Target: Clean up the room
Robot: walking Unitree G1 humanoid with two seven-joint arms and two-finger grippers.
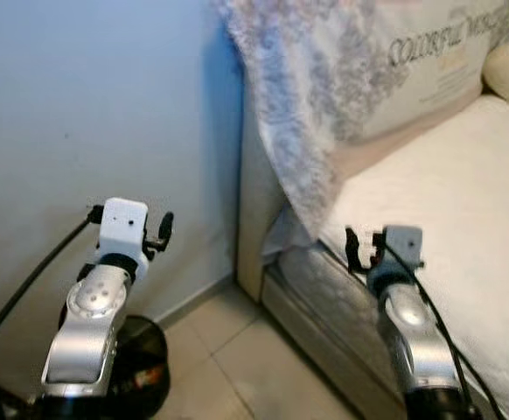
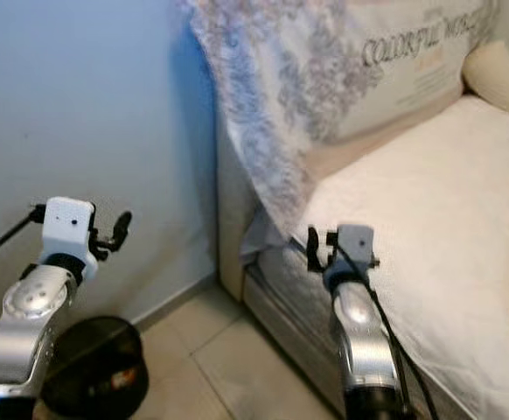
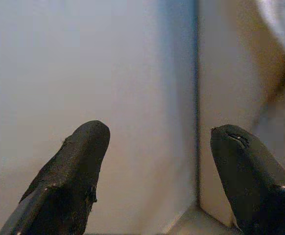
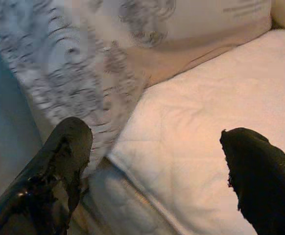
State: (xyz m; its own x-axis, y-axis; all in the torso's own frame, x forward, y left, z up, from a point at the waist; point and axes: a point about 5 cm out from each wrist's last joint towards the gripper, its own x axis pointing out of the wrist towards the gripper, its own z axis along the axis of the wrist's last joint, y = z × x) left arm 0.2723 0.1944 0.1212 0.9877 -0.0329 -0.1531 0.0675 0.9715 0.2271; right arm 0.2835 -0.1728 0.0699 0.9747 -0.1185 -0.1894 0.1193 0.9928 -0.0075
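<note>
we stand at the corner where a pale wall [image 1: 88,105] meets the bed [image 1: 447,201]. our left gripper [image 3: 154,161] is raised toward the wall, fingers spread wide with nothing between them. our right gripper [image 4: 157,161] hovers over the near edge of the cream mattress cover, fingers also wide apart and empty. the thing most in need of tidying looks to be the patterned blanket [image 1: 298,105], draped from the head of the bed and hanging over the mattress corner; printed lettering runs across it. on the tiled floor [image 1: 237,359], below the left arm, sits a dark round bin [image 1: 145,372] with something orange in it. risks as we judge them: a reach for the blanket with the right gripper could snag loose folds; the left arm is near the wall and a swing could strike it; its cable could catch. hard to make out: what the bin holds, where the blanket ends behind the corner, the blanket's full lettering, cut off at the top edge, and the floor beneath the arms.
</note>
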